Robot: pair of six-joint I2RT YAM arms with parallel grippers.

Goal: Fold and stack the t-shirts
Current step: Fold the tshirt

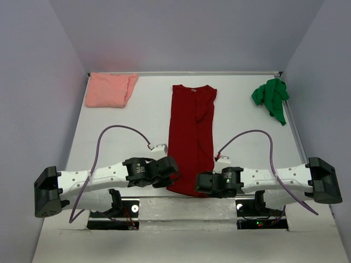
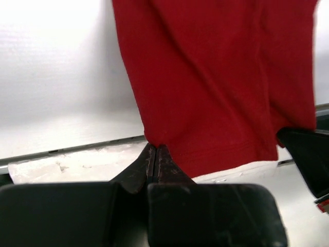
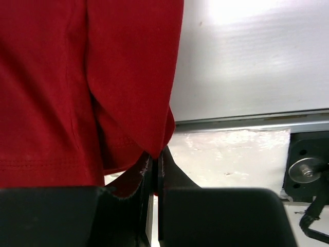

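Soft, light, limp dark red t-shirt (image 1: 191, 126), pinched at near hem corners by left jaws and right jaws, both closed tight. Probably best gripped there; likely to sag between.

Both arms sit low over the near edge, elbows thrown out to either side, forearms running inward toward each other. The left arm (image 1: 93, 178) ends in the left gripper (image 1: 174, 171), which points right with its jaws pressed together on one bottom corner of the dark red t-shirt (image 1: 191, 131). The right arm (image 1: 277, 178) mirrors it. The right gripper (image 1: 198, 182) is clamped the same way on the opposite corner.
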